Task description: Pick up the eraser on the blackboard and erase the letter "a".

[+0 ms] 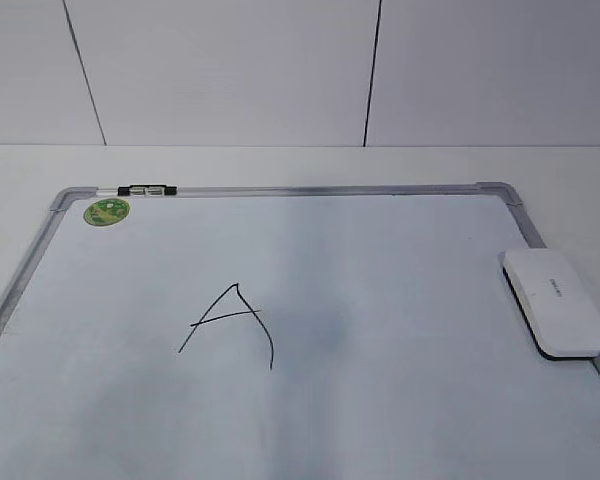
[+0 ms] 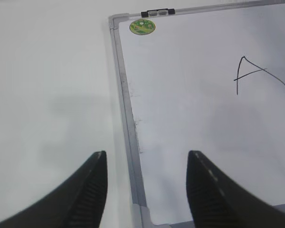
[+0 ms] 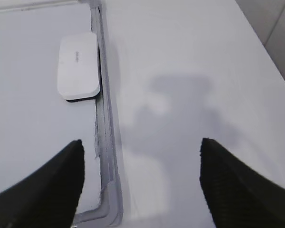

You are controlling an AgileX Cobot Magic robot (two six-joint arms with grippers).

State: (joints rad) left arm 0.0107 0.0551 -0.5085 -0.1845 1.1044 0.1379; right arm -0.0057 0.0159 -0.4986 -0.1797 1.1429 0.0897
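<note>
The white eraser [image 1: 555, 300] lies flat on the blackboard's right side, against the grey frame [image 1: 280, 190]. In the right wrist view the eraser [image 3: 77, 64] sits ahead and to the left of my right gripper [image 3: 141, 141], which hangs open and empty over the board's near right corner [image 3: 109, 199]. My left gripper [image 2: 147, 153] stands open and empty above the board's left frame rail [image 2: 126, 95], near its front corner. No lowercase letter "a" shows in any view. Neither gripper appears in the exterior view.
A tall angular capital "A" [image 1: 230, 318] is drawn on the board left of centre, also in the left wrist view as the "A" [image 2: 256, 73]. A black-and-silver marker [image 1: 147, 189] lies on the top rail beside a green round sticker [image 1: 106, 211]. White table surrounds the board.
</note>
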